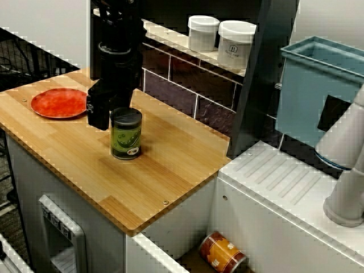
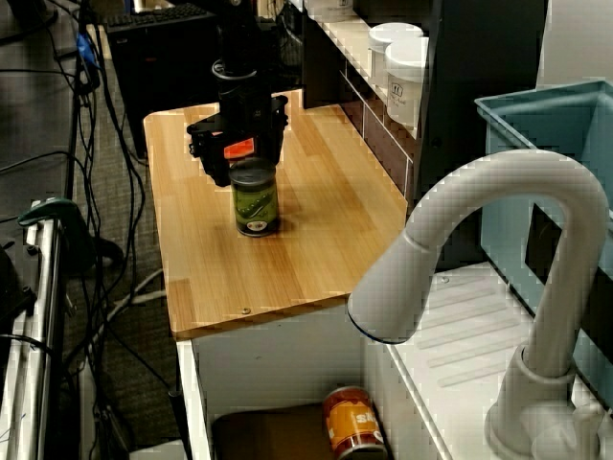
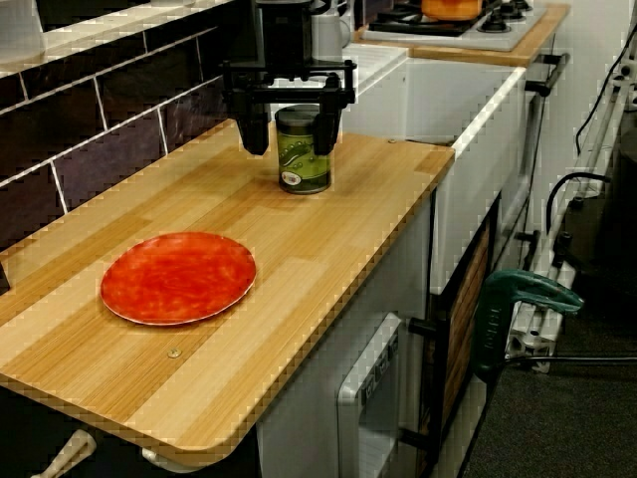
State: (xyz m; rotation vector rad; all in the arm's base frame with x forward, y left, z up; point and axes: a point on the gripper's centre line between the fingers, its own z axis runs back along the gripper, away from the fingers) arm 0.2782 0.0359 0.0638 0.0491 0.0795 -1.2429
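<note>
The red plate (image 3: 177,277) is lying on the counter (image 3: 338,229), well apart from the green can (image 3: 299,159). The end effector (image 3: 291,139) is hovering just beside the can on its plate side, fingers spread, gripping nothing. The can is standing upright. The step in hand is probably the approach; grasping calls for straddling the can before closing.

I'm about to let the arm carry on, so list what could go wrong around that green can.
The open gripper hangs just beside the upright green can, one finger close to its lid; a sideways move could tip it. A toppled can might roll off the wooden counter into the sink, where an orange can lies.
</note>
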